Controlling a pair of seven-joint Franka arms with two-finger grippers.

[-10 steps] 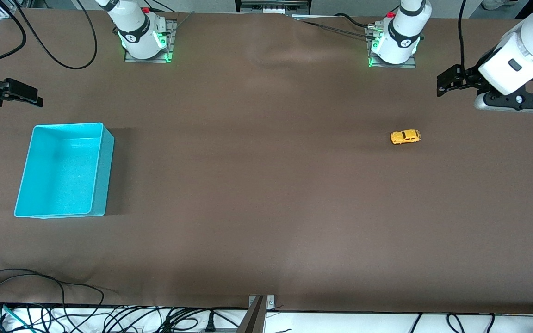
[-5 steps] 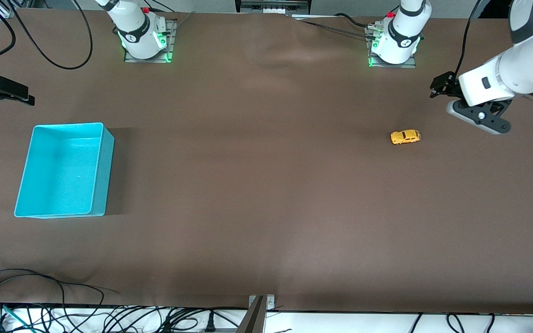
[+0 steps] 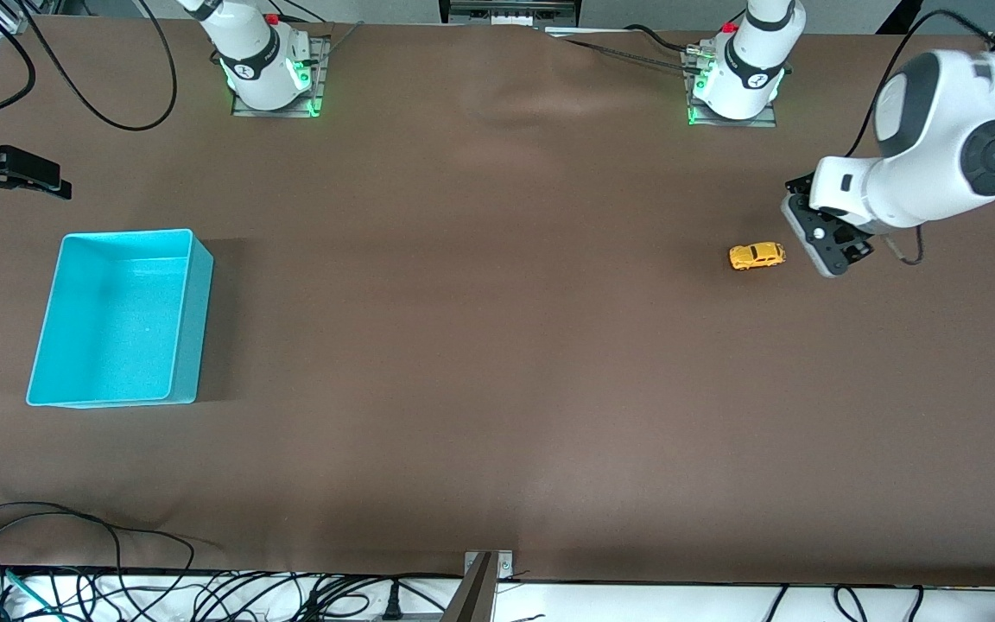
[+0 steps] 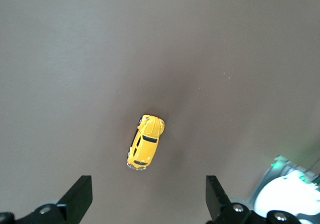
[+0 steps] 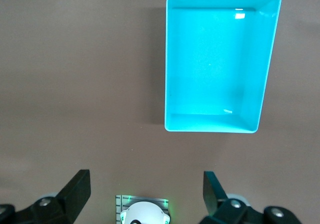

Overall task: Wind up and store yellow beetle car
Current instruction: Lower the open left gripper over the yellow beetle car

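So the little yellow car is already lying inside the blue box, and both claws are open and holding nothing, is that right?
Not quite. The yellow beetle car stands on the bare table at the left arm's end, beside the left gripper, with the turquoise bin empty at the right arm's end, as the front view shows. The rest holds: left gripper and right gripper are both open and hold nothing.
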